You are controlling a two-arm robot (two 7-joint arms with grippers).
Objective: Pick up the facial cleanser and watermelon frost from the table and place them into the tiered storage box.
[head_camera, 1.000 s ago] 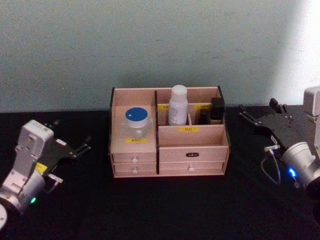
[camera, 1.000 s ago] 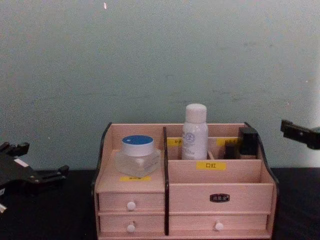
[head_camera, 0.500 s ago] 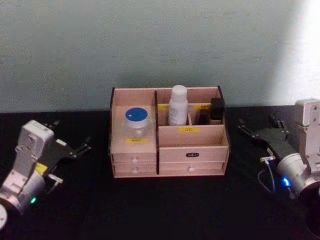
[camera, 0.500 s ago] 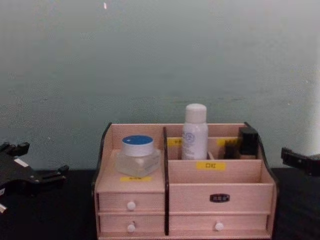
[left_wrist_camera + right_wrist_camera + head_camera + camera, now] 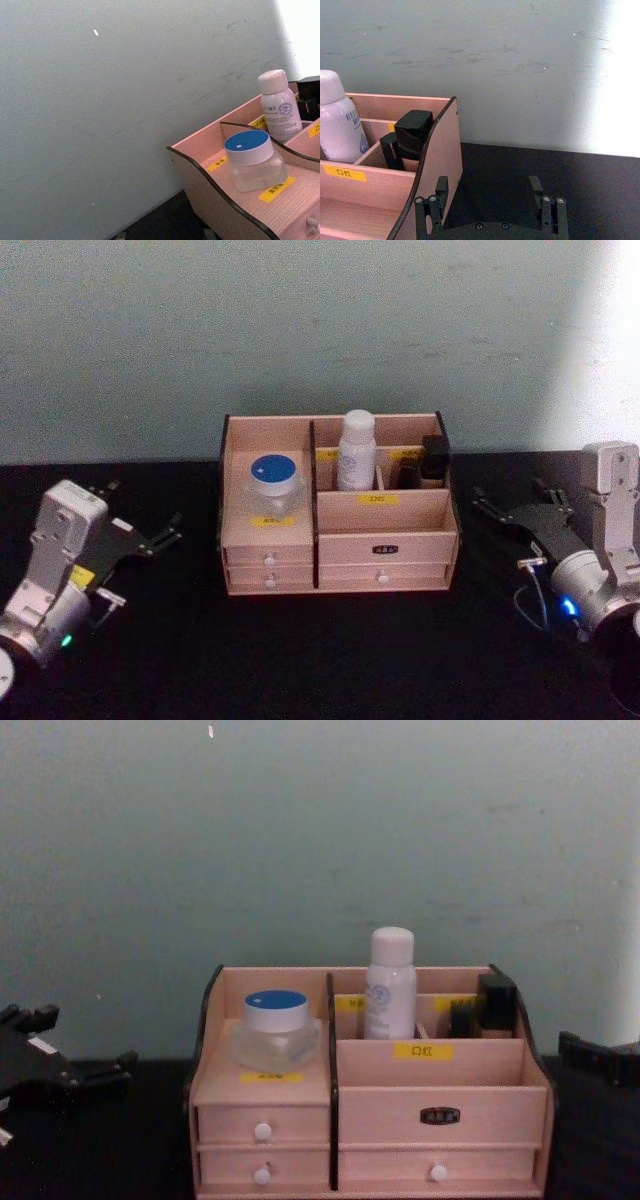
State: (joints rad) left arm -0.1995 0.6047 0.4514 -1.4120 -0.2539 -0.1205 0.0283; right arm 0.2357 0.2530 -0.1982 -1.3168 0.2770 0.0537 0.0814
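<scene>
Both open grippers (left gripper (image 5: 140, 535), right gripper (image 5: 520, 512)) flank the tiered storage box (image 5: 338, 505).

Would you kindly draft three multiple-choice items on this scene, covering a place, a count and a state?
1. Where does the blue-lidded clear glass jar sit in the pale pink wooden tiered storage box?
A. left top compartment
B. a drawer
C. front right tray

2. How many white drawer knobs show?
A. two
B. three
C. six

3. How is the right pincer?
A. shut on the jar
B. holding a bottle
C. open, empty

Answers:
1 A: the jar stands over the left drawers.
2 B: the chest view shows two knobs on the left and one on the right.
3 C: its fingers are spread beside the box's right end with nothing between.
</scene>
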